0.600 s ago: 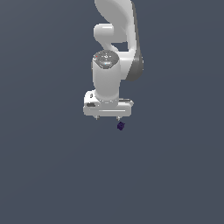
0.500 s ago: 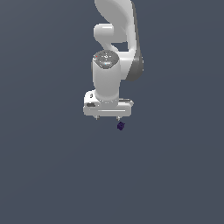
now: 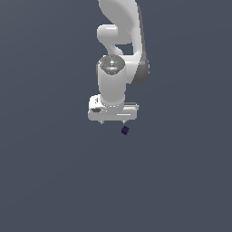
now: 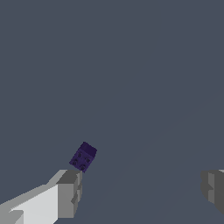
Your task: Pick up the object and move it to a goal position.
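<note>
The object, a tiny dark purple cube [image 3: 125, 130], lies on the flat grey floor just below the white hand, toward the exterior view's right. My gripper [image 3: 113, 122] points down above it. In the wrist view the gripper [image 4: 140, 186] is open wide and empty. The cube [image 4: 83, 156] lies tilted, just past the tip of one grey finger [image 4: 70, 194]. It is not between the fingers. The other finger [image 4: 213, 188] is far off at the picture's edge.
A uniform grey floor [image 3: 54, 181] fills both views. The white arm [image 3: 120, 41] rises behind the hand in the exterior view. No other objects show, and no goal marker is visible.
</note>
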Robot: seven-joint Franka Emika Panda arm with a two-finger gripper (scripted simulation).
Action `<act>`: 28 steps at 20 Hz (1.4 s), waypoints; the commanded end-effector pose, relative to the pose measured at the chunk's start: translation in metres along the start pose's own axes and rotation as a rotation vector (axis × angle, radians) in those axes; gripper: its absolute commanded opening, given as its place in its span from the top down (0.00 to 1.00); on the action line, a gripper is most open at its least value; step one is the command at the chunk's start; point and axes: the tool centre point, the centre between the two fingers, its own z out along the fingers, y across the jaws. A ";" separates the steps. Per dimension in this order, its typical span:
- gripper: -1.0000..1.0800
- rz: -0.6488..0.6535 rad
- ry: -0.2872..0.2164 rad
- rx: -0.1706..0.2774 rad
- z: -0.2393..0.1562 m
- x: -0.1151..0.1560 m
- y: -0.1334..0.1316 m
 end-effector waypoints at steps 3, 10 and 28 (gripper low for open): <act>0.04 0.007 0.001 0.000 0.001 0.000 -0.001; 0.04 0.067 0.004 0.004 0.011 -0.003 -0.009; 0.04 0.435 0.021 0.021 0.068 -0.025 -0.055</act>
